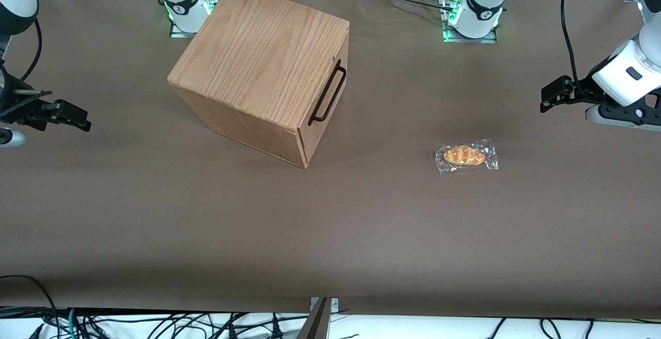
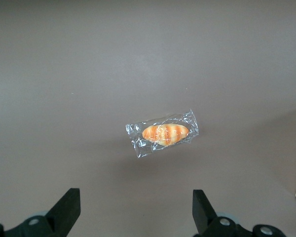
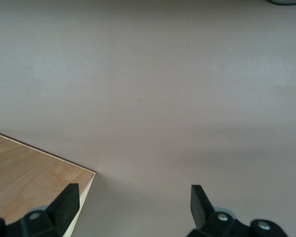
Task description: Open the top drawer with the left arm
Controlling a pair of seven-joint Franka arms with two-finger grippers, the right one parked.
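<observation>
The oak-grain cabinet [image 1: 261, 65] stands on the table toward the parked arm's end. Its front faces the working arm's end. The top drawer [image 1: 334, 96] sits flush in that front, with its long black wire handle [image 1: 327, 94] standing off the panel. My left gripper [image 1: 548, 98] hangs above the table at the working arm's end, well apart from the handle. In the left wrist view the gripper [image 2: 136, 207] is open, its two black fingers [image 2: 69, 207] wide apart with nothing between them.
A small bread roll in a clear wrapper [image 1: 466, 156] lies on the brown table [image 1: 330, 235] between my gripper and the cabinet, nearer the front camera than the handle. The left wrist view shows the roll [image 2: 165, 133] below the gripper.
</observation>
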